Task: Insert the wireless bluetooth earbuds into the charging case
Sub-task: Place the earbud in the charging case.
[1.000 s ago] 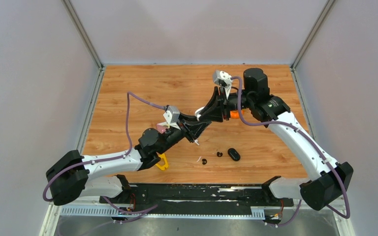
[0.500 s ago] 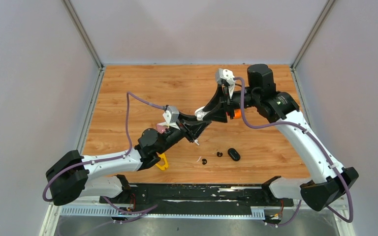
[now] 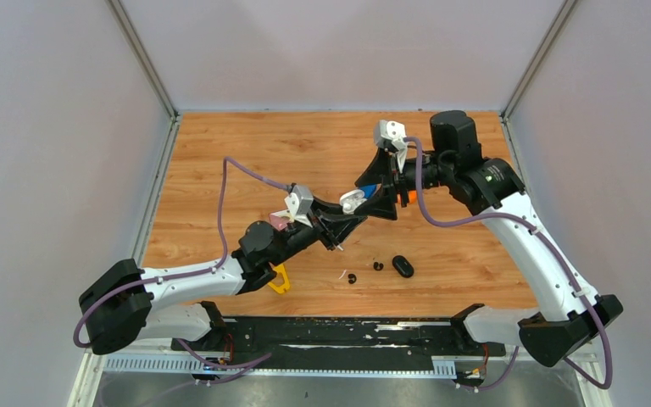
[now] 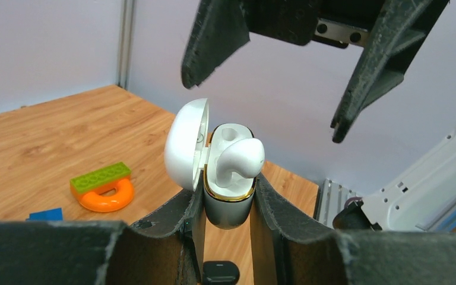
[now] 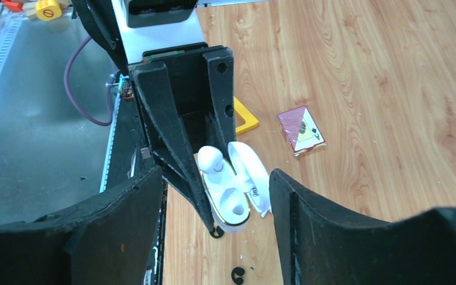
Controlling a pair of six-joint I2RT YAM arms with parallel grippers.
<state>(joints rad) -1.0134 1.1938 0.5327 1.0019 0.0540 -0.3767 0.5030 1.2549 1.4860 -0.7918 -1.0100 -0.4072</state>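
Left gripper (image 4: 228, 191) of mine clenched on the charging case (image 4: 227, 214), held upright, lid open; one white earbud (image 4: 239, 161) stood proud in its well. Right gripper (image 4: 265, 104) hung released directly above, jaws astride, best placed, I judged, to press it down.

Top camera, fixed high at the near edge, looks down over the whole table (image 3: 220, 153). The two wrist cameras sit close in, facing each other across the open case (image 4: 228, 202), which all views share.

White arms (image 3: 188, 285), black joints (image 3: 112, 305), purple cables (image 3: 220, 212).
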